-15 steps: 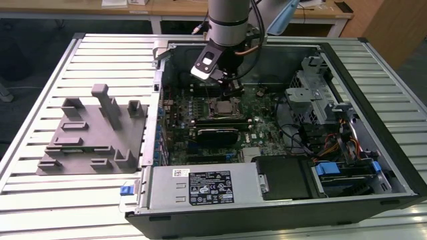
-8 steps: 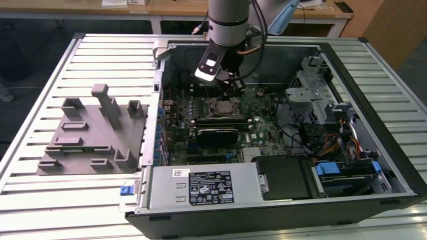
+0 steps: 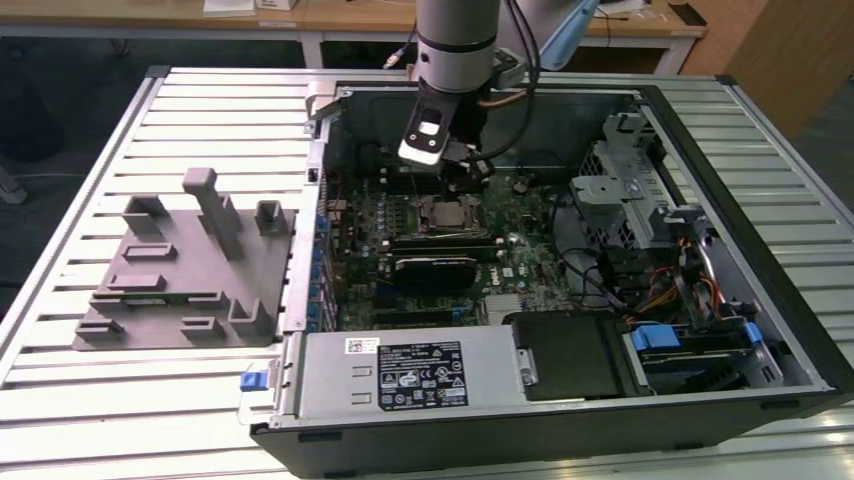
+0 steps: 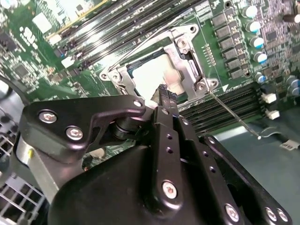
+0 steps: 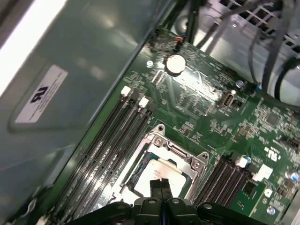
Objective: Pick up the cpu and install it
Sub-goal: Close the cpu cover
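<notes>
The cpu [image 4: 149, 75], a flat chip with a shiny silver top, lies inside the metal socket frame [image 4: 188, 60] on the green motherboard. It shows in both wrist views, with its bright top [image 5: 161, 169] framed by the socket [image 5: 180, 151]. My gripper [image 4: 165, 93] hangs just above the cpu's edge, its two black fingers pressed together with nothing between them. In the exterior view the gripper [image 3: 457, 168] sits inside the open computer case, over the socket [image 3: 449, 213].
Memory slots [image 5: 105, 150] run beside the socket, and a thin wire lever [image 4: 234, 115] sticks out from it. A grey moulded fixture block [image 3: 187, 270] lies on the slatted table at the exterior view's left. The drive cage and cables [image 3: 641, 220] fill the case's right.
</notes>
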`<action>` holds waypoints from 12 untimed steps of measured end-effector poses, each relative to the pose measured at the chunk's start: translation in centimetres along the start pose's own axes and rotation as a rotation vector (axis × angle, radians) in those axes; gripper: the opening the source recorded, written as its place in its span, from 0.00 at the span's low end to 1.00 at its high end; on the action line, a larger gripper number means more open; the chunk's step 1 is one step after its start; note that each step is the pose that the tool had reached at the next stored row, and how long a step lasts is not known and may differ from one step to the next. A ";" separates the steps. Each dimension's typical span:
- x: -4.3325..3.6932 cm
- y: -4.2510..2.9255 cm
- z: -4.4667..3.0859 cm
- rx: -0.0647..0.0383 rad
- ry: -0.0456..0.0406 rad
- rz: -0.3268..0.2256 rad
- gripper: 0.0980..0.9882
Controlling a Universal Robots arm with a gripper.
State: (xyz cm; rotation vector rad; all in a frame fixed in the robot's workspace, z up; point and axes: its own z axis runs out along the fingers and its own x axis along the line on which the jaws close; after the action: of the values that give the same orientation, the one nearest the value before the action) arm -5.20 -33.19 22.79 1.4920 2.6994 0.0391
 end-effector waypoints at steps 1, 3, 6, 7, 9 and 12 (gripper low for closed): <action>0.00 0.00 0.00 0.000 0.0004 -0.015 0.01; 0.00 0.00 0.00 -0.001 0.0012 -0.043 0.01; 0.00 0.00 0.00 -0.002 0.0024 -0.087 0.01; 0.00 0.00 0.00 -0.002 0.0028 -0.101 0.01; 0.00 0.00 0.00 -0.003 0.0035 -0.130 0.01; 0.00 0.00 0.00 -0.004 0.0047 -0.172 0.01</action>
State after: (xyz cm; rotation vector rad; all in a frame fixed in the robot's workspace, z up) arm -5.20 -33.19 22.79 1.2541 2.8181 0.0403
